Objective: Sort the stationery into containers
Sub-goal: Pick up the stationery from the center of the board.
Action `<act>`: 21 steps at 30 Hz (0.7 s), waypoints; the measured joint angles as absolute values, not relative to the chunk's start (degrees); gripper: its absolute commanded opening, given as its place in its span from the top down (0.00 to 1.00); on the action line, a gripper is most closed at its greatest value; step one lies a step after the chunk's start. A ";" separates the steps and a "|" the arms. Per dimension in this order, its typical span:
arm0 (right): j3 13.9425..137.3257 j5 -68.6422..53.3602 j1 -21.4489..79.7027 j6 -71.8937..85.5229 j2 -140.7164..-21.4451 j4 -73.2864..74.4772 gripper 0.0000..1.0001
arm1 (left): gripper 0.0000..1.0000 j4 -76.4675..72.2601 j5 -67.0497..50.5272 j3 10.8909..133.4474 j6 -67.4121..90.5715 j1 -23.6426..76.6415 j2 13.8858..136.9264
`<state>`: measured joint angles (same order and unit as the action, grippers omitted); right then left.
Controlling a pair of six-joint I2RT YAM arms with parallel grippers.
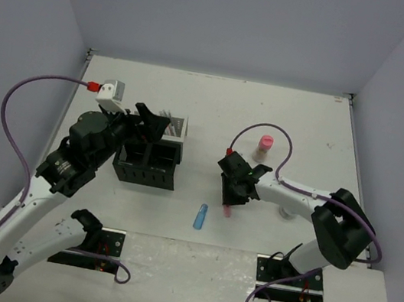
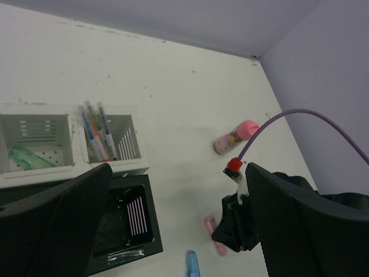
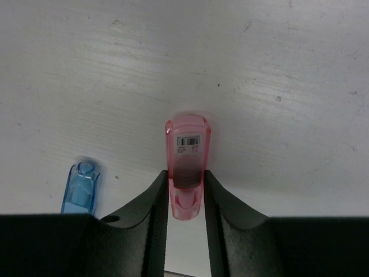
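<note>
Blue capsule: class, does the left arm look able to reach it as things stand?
Probably yes: the blue capsule lies uncovered on bare table near the organiser; the left gripper hangs open, the right gripper grips the pink capsule alongside.

The pink see-through piece (image 3: 187, 158) has a small white sticker (image 3: 188, 142) with black barcode lines and tiny print, too small to read.
</note>
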<state>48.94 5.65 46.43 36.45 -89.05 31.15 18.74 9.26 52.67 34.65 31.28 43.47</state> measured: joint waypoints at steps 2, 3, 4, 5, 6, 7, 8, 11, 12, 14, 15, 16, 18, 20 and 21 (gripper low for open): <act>48.94 5.11 46.44 36.43 -89.09 30.62 0.84 | 0.00 18.56 7.60 51.82 34.81 31.32 44.25; 48.92 5.03 46.46 36.48 -89.06 30.39 0.84 | 0.00 18.20 6.78 51.21 34.91 31.46 44.64; 48.74 4.97 46.50 36.63 -88.80 30.05 0.84 | 0.00 17.64 6.07 50.36 35.13 31.81 45.02; 48.53 4.95 46.50 36.72 -88.57 29.85 0.83 | 0.00 17.23 5.49 49.50 35.41 32.42 45.40; 48.19 4.94 46.50 36.83 -88.14 29.62 0.82 | 0.00 17.18 5.01 48.89 35.64 33.07 45.96; 47.89 4.87 46.49 36.91 -87.65 29.43 0.79 | 0.00 17.10 4.59 48.31 35.85 33.77 46.56; 47.70 4.71 46.48 36.93 -87.00 29.34 0.69 | 0.00 16.96 4.35 47.86 36.04 34.56 47.26; 47.18 4.60 46.50 36.93 -86.28 29.19 0.57 | 0.00 16.83 3.83 47.26 36.45 36.07 48.78; 47.08 4.56 46.50 37.02 -86.59 29.20 0.54 | 0.00 16.79 3.69 47.22 36.45 36.36 48.93; 46.84 4.59 46.50 37.10 -87.62 29.26 0.53 | 0.00 16.57 3.50 47.22 36.46 36.74 48.88; 46.78 4.67 46.50 37.12 -88.18 29.32 0.52 | 0.00 16.28 3.46 47.22 36.45 36.81 48.77; 46.85 4.66 46.50 37.19 -88.43 29.16 0.51 | 0.00 16.05 3.43 47.23 36.45 36.83 48.60; 46.92 4.51 46.50 37.35 -88.55 28.94 0.52 | 0.00 15.84 3.42 47.24 36.44 36.84 48.03; 46.97 4.53 46.52 37.47 -88.57 28.91 0.65 | 0.00 15.78 3.42 47.28 36.42 36.84 47.26; 46.99 4.57 46.54 37.48 -88.64 28.94 0.71 | 0.00 15.76 3.43 47.35 36.42 36.84 46.90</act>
